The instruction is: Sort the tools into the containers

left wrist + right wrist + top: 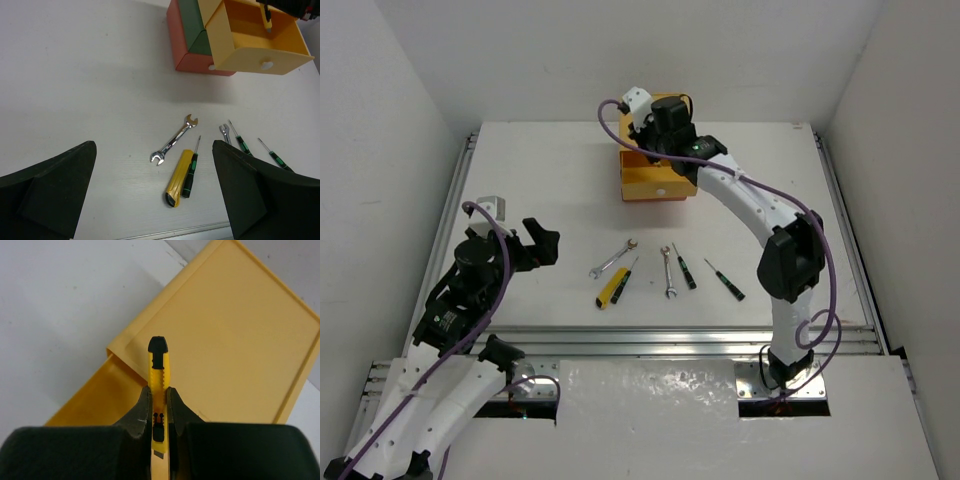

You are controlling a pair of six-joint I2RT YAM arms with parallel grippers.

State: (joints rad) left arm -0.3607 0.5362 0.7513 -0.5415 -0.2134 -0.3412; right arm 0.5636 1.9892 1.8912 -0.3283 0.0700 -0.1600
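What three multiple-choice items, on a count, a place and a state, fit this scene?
1. How many wrenches lie on the table?
A. One
B. Two
C. Four
2. Where is the knife that the right gripper holds?
A. On the table
B. Beside the wrenches
C. Over the open yellow drawer
3. How is the left gripper?
A. Open and empty
B. Shut on a wrench
C. Shut on the knife

Answers: 1 B, the top view shows two silver ones. 2 C, the right wrist view shows it clamped above the drawer floor. 3 A, its fingers stand wide apart with nothing between.
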